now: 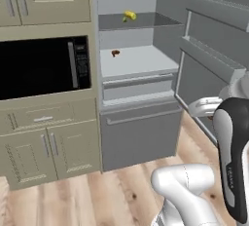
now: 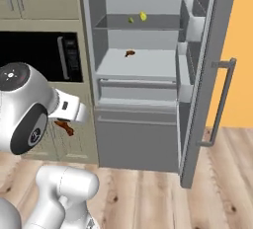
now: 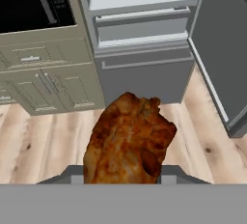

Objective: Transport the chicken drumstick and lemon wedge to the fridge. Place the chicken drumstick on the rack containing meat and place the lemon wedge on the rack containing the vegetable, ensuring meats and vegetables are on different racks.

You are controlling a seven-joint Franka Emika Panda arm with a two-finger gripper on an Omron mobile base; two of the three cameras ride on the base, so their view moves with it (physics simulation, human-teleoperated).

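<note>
Standing open, the fridge (image 1: 138, 118) shows two grey shelves above a pair of closed drawers, its door (image 2: 210, 75) swung out to the right with bins stacked along its inner side. On the upper shelf (image 1: 141, 23) lies a small yellow piece (image 1: 129, 15) with a bit of green just beside it; from here I cannot tell exactly what either is. On the lower shelf (image 1: 141, 62) sits a small brown lump (image 1: 115, 53), near the back and toward the left, alone on that level.

The chicken drumstick (image 3: 129, 141) is in the gripper (image 3: 123, 177), held low in front of the robot over the wooden floor (image 1: 97, 191), well short of the fridge. In the hand view it bulks up between the finger tips, browned and glossy, and the jaws are closed against its sides. In the right base view the same drumstick (image 2: 64, 127) hangs as a reddish-brown piece beneath the white hand (image 2: 69, 108), in front of the beige cabinet.

To the left of the fridge a black microwave (image 1: 44, 66) is built into the cabinets (image 1: 48, 147), with a drawer and two doors below it. Between the drumstick and the lower shelf the way is open air; the door stands off to the right and the cabinet edge (image 1: 96, 74) borders the fridge opening on the left.
</note>
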